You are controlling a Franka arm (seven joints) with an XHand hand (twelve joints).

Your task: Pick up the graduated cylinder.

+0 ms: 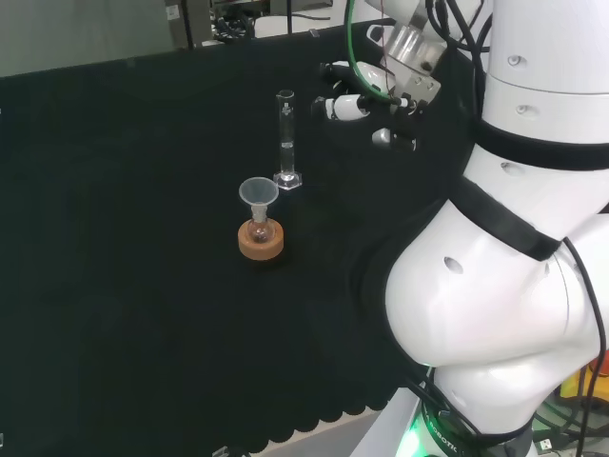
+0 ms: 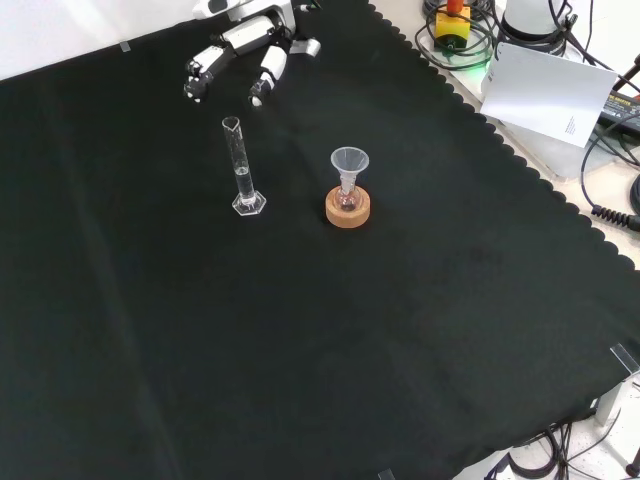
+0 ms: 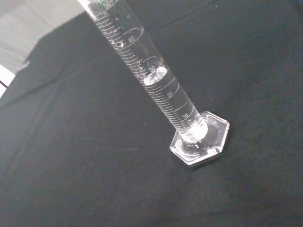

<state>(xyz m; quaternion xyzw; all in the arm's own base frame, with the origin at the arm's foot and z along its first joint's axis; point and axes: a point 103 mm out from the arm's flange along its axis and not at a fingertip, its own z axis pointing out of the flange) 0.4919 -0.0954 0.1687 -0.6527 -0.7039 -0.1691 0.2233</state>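
The graduated cylinder point(image 1: 285, 139) stands upright on its hexagonal foot on the black worktop point(image 1: 124, 286), its long axis vertical; in the head view the hand point(image 1: 366, 105) hangs to the right of it, near its upper half and apart from the glass; in the front view the same hand point(image 2: 240, 52) sits above and beyond the cylinder's mouth, so the tube lies nearer the camera than the fingers; the fingers look relaxed and only lightly bent, spread toward the cylinder and holding nothing; the wrist view shows the tube with clear liquid in its lower part; just beside the cylinder, toward the near side in the head view, a funnel point(image 1: 258, 193) sits in a small flask on a cork ring point(image 1: 261, 241); judging from this, the approach is a sideways one, leftward in the head view, closing round the vertical tube while keeping clear of the funnel.
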